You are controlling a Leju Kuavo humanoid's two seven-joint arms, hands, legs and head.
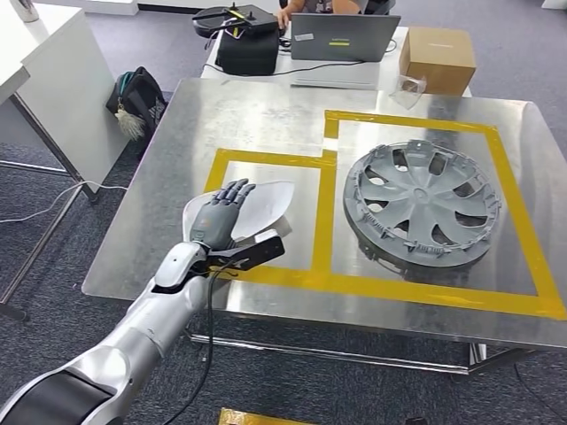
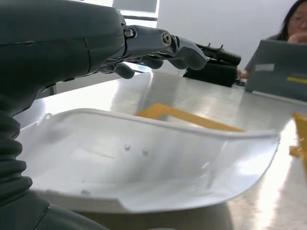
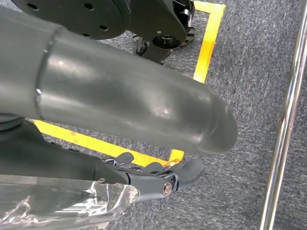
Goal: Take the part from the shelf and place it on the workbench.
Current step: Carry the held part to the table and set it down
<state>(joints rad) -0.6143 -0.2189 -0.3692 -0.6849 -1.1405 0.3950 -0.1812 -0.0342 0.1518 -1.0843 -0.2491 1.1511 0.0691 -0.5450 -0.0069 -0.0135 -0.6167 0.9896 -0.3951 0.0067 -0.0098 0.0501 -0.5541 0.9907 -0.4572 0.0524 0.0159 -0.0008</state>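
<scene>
The part (image 1: 267,206) is a thin, curved white shell tilted over the metal workbench (image 1: 200,133), its left end reaching past the left edge of the smaller yellow-taped box. My left hand (image 1: 221,217) hovers over its near left end with the fingers stretched out flat. In the left wrist view the fingers (image 2: 163,45) stand clear above the part (image 2: 145,163), with a gap between them. My right hand (image 3: 126,105) hangs beside my body over grey carpet, thumb and fingers extended, holding nothing.
A grey wheel cover (image 1: 421,204) fills the larger taped box to the right. Behind the bench stand a laptop (image 1: 345,35) with a person at it, a black bag (image 1: 247,40) and a cardboard box (image 1: 438,57). A backpack (image 1: 137,97) and white table (image 1: 60,80) are left.
</scene>
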